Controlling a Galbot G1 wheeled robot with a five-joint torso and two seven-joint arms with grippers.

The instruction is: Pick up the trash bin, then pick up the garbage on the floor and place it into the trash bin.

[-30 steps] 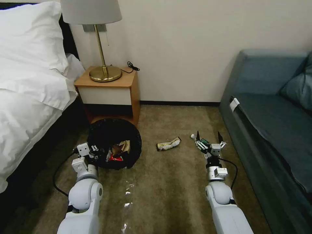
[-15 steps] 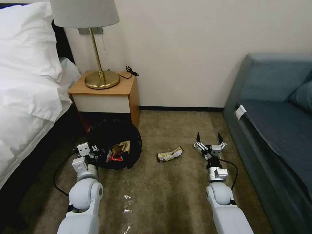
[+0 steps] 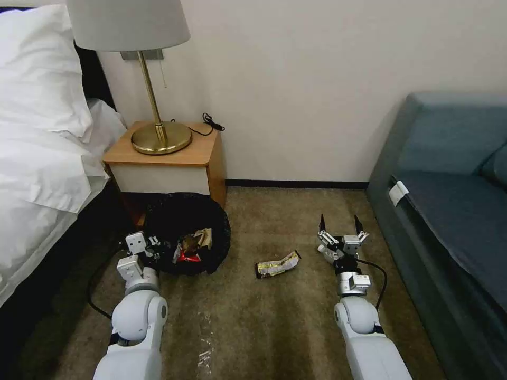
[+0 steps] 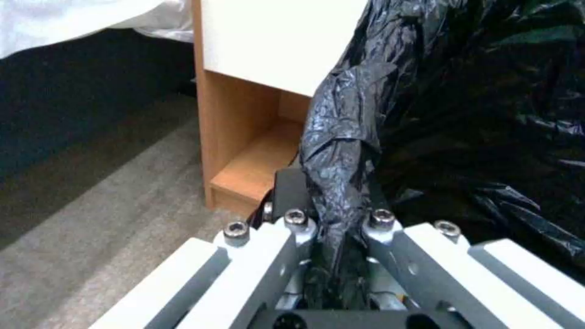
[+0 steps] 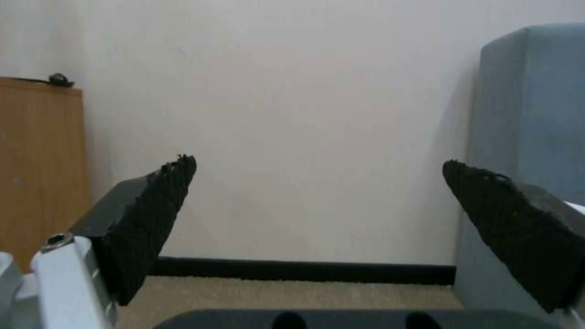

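My left claw (image 4: 332, 228) is pinched tight on a fold of the black liner at the near rim of the bin (image 3: 187, 232), which I hold up off the carpet (image 3: 264, 316) just in front of the nightstand (image 3: 169, 163). The grip is on plastic, not on the bin's wall, so I judge it soft and slippery: the film could stretch or slide out if I jerk. The bin itself looks light, with only a tan paper bag (image 3: 203, 237) and a red wrapper (image 3: 187, 256) inside.

My right claw (image 3: 340, 232) is wide open and empty, its two black pads (image 5: 152, 219) spread far apart and pointing toward the wall between the nightstand and the sofa (image 3: 454, 211). The dark wrapper (image 3: 277, 264) with yellow print lies flat on the carpet between the bin and this claw, to the claw's left and slightly nearer me, apart from it.

That wrapper looks thin, limp and nearly weightless. Lying flat, it gives little edge to catch, so I would come down across its narrow width near the middle and press the pads into the carpet pile to scoop under it. It should crumple rather than break, though a glossy film may slip from a shallow pinch.
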